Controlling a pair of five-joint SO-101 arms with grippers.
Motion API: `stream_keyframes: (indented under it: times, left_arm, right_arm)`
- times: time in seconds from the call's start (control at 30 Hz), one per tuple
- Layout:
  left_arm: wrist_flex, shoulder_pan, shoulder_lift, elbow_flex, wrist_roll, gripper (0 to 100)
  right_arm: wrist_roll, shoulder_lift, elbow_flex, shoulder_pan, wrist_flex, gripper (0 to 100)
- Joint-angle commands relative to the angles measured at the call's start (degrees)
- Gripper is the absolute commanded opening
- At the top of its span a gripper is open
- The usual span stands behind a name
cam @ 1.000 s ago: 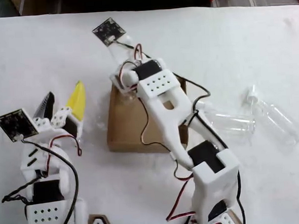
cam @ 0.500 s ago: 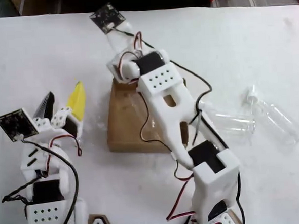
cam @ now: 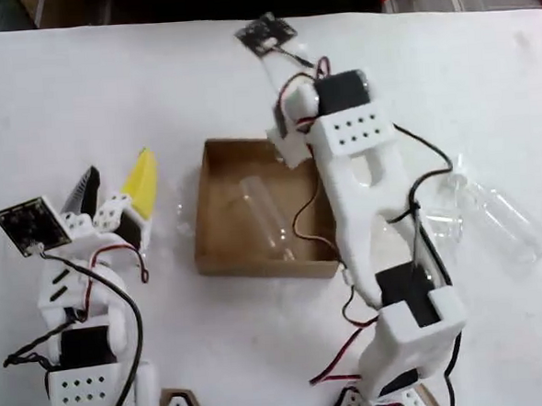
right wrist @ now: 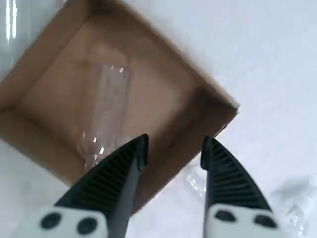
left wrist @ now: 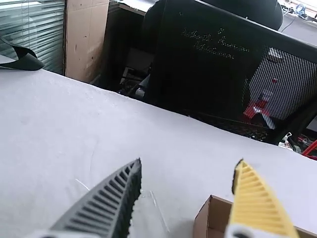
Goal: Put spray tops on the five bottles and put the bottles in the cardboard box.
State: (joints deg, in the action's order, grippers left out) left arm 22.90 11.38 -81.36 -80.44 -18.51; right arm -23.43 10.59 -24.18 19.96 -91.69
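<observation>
The cardboard box [cam: 221, 258] sits mid-table with one clear bottle [cam: 265, 218] lying inside, narrow end toward the near wall. In the right wrist view my right gripper [right wrist: 176, 140] hovers open over a corner of the box [right wrist: 208, 106], nothing between its black fingers, and the bottle [right wrist: 108, 106] lies below it. My left gripper [cam: 113, 180] stands open to the left of the box, one finger black, one yellow. In the left wrist view the left gripper [left wrist: 188, 166] is empty, with a box corner [left wrist: 210, 220] beside the yellow finger.
Two more clear bottles lie on the table right of the box: one [cam: 507, 218] with a white spray top [cam: 455, 169], the other [cam: 433, 225] partly behind the right arm. The white table runs far to the back and left.
The right arm has swung to the right, uncovering the bottle that lies inside. The left arm has kept still.
</observation>
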Motion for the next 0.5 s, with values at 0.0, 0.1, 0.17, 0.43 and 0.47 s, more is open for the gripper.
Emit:
stream_keyframes:
  times: [0.0,0.1,0.17,0.43,0.47]
  left_arm:
    - [-1.14,-0.66,0.13,0.44,0.62,28]
    - [-1.14,-0.66,0.13,0.44,0.62,28]
    - [-1.14,-0.66,0.13,0.44,0.62,28]
    - [-1.14,-0.66,0.04,0.44,0.62,28]
    - [-1.14,-0.66,0.04,0.44,0.62,28]
  right_arm:
    - [-3.43,-3.38,6.86,0.66,-3.56,15.6]
    - [-2.55,-4.79,13.71,1.19,-0.57,15.6]
    - [-2.46,-7.34,19.08,1.71,2.07,15.7]
    - [0.79,-26.33,44.57,5.76,17.89,15.9]
    - [1.76,-27.82,47.12,5.85,20.26,15.9]
